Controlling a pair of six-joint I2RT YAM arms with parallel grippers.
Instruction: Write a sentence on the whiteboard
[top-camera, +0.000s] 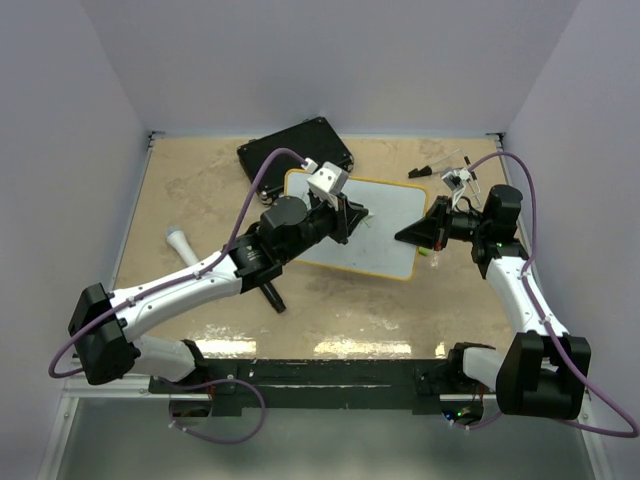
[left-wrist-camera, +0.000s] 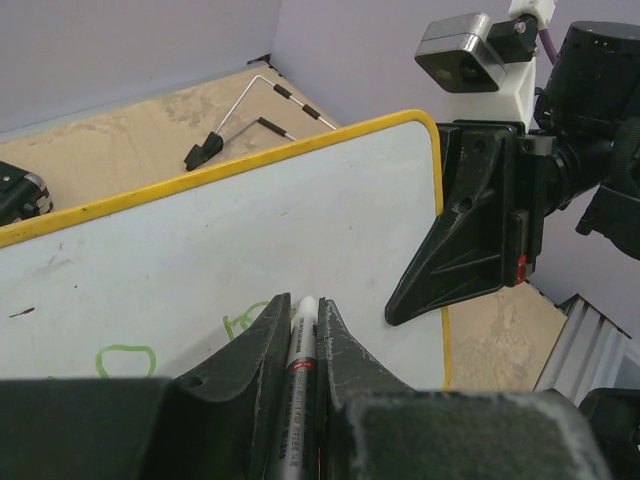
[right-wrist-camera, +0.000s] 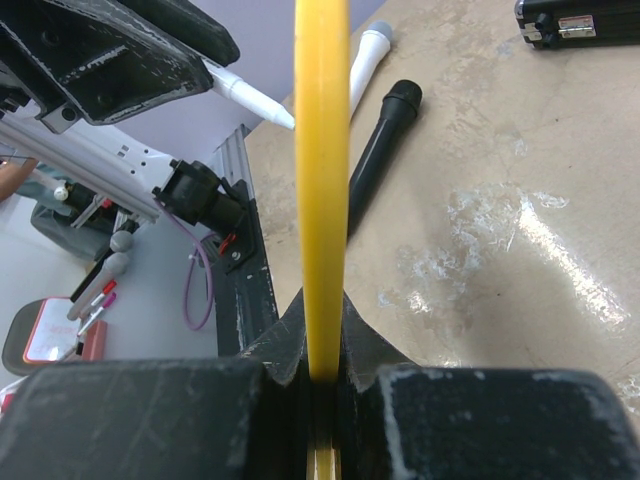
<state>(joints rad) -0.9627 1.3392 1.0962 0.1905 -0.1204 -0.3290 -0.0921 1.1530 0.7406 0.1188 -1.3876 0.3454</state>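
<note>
Over the whiteboard (left-wrist-camera: 300, 200) face, L hand (left-wrist-camera: 300, 305) pinches marker (left-wrist-camera: 300, 350), tip toward the sentence (left-wrist-camera: 125, 357); R hand (right-wrist-camera: 322, 335) clamps its right edge (yellow rim).

- Left of frame: the table (top-camera: 200, 190) is open, apart from a white microphone (top-camera: 181, 244).
- Top: the case (top-camera: 296, 147) sits just beside the board (top-camera: 385, 215) (contact unclear).
- Lower middle: a black microphone (top-camera: 271, 296) lies beside bare table.

Pretty plain setup: pale lilac walls (top-camera: 300, 60) box in three sides, and the table (top-camera: 190, 190) has a mottled tan top, kinda scuffed. Light leaves bright glare patches (top-camera: 345, 347) near the black front rail (top-camera: 330, 372).
</note>
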